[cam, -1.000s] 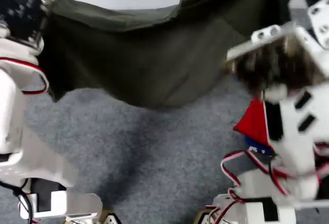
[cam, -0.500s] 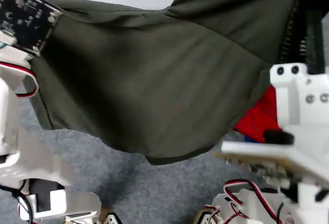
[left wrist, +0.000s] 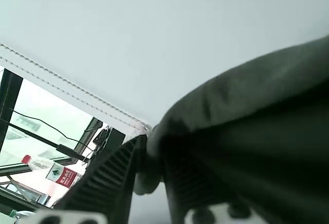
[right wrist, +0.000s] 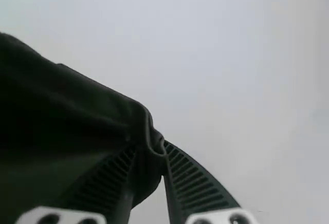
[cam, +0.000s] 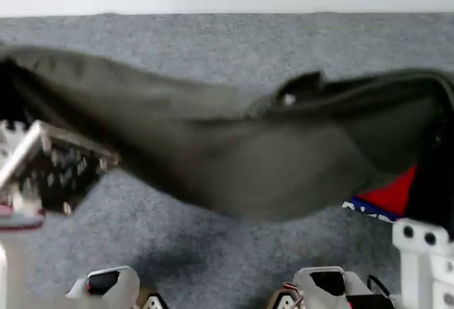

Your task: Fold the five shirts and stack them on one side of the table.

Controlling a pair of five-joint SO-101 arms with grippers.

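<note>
Green shirt [cam: 234,153] is up in the air, strung left to right above the grey bench [cam: 213,40], sagging in the middle. Left claw [left wrist: 150,154] is clenched on one end, right claw [right wrist: 150,154] on the other (each pinching a bunch of cloth), probably to stretch it flat for laying down. A red shirt [cam: 391,194] lies near right.

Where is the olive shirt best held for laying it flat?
Probably at opposite ends of one edge, coming in from outside the cloth. The olive shirt sags between its ends; the left gripper and right gripper each pinch a bunched edge fold, so the body hangs free.
</note>
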